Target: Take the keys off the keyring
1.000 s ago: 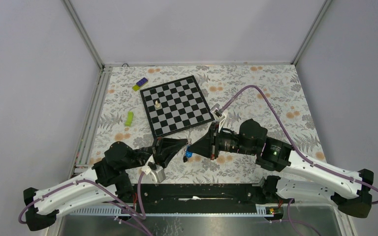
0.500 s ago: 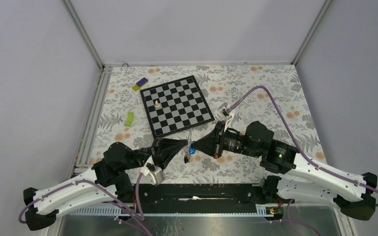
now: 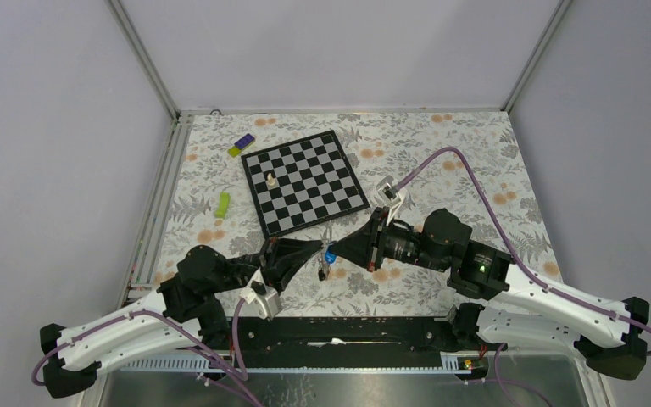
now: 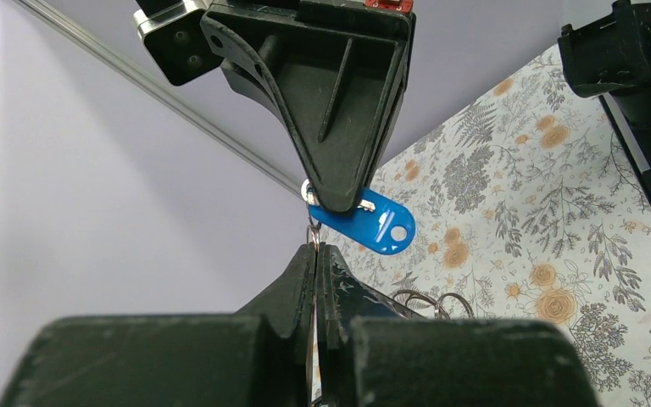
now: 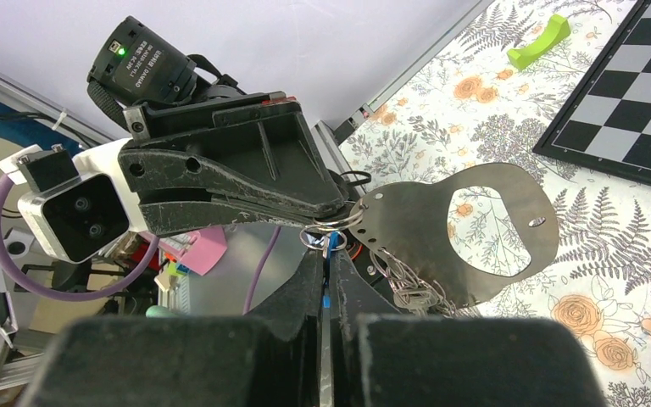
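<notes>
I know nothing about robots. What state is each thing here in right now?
Left gripper: shut on keyring.
Right gripper: shut on blue tag.
Keys: on the ring, hanging below.
Chessboard: lying flat.
Chess piece: upright on chessboard.
</notes>
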Robot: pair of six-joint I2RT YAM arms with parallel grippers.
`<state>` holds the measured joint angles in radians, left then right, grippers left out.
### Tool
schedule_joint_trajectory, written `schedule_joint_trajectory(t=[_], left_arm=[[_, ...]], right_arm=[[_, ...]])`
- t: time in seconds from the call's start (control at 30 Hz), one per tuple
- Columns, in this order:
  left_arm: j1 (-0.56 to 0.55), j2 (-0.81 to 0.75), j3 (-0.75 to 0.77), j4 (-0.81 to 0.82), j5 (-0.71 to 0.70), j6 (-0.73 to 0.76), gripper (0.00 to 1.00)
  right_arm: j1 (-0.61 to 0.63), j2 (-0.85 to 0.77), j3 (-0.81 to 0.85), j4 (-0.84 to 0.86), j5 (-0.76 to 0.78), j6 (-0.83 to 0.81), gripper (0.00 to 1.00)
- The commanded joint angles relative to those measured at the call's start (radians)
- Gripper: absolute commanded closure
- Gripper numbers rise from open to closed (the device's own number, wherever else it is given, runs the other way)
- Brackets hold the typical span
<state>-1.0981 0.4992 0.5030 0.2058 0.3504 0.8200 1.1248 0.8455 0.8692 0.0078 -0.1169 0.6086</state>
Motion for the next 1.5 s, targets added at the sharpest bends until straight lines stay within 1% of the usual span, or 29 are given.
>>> schedule_joint_trajectory(t=[0.0,0.7,1.07,1.47], left_arm=[[0.001,0.002,0.016,0.025,0.007,-0.002,1.00],[0.001,0.012,0.012,0.044,0.009,-0.008,1.00],[0.001,0.008,0.006,0.070,-0.030,-0.016,1.00],[0.001,-0.012,-0.004,0.092,-0.068,-0.024,1.00]], right_arm=[[0.001,-0.002,0.010,0.110,0.021,0.015,1.00],[0.001,0.032,0.016,0.143,-0.007,0.020,1.00],[0.001,0.055,-0.009,0.153,-0.107,0.020,1.00],[0.001,0.041,-0.038,0.143,-0.125,0.022,1.00]])
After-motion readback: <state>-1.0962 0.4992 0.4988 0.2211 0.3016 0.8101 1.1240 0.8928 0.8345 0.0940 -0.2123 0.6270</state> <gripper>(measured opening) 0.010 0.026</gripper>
